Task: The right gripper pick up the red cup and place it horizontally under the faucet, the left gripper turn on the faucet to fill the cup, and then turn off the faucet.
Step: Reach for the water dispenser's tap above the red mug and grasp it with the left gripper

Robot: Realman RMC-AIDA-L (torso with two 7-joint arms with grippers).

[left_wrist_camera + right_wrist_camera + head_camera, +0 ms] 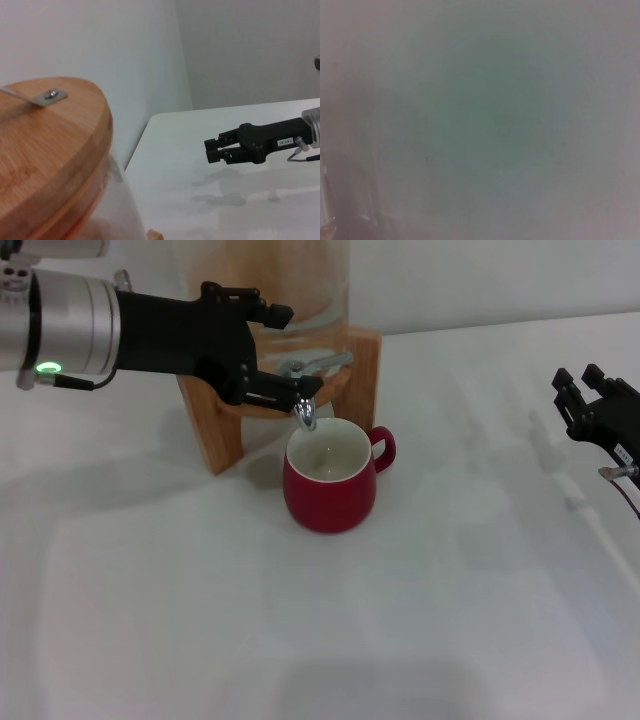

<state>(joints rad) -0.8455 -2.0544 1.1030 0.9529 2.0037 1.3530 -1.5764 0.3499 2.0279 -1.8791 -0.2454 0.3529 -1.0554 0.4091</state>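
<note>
The red cup [330, 488] stands upright on the white desk [320, 640], just in front of the wooden stand [215, 425], its mouth right under the faucet [306, 412] spout. Its handle points toward the desk's right side. The cream inside is visible; whether there is water in it cannot be told.

The left gripper [280, 350] reaches in from the left edge of the head view, over the stand, with its fingers [285, 392] spread around the faucet: one set above the lever, one below it near the spout. Whether they touch the chrome cannot be told. The lower fingers sit just above the cup's rim, apart from it.

The right gripper [590, 395] hangs over the desk's right side, well apart from the cup, holding nothing. In the left wrist view the same right gripper [222, 149] shows its fingers close together with only a thin gap, above bare desk. That view also shows the dispenser's wooden lid [50, 145] and glass wall close by, with the desk's far edge meeting the wall behind.

Between cup and right gripper the desk is bare, and the whole front of the desk lies open. The tight spot is at the back left, where stand, faucet, cup and left gripper crowd together.

The right wrist view shows only a blank pale surface.
</note>
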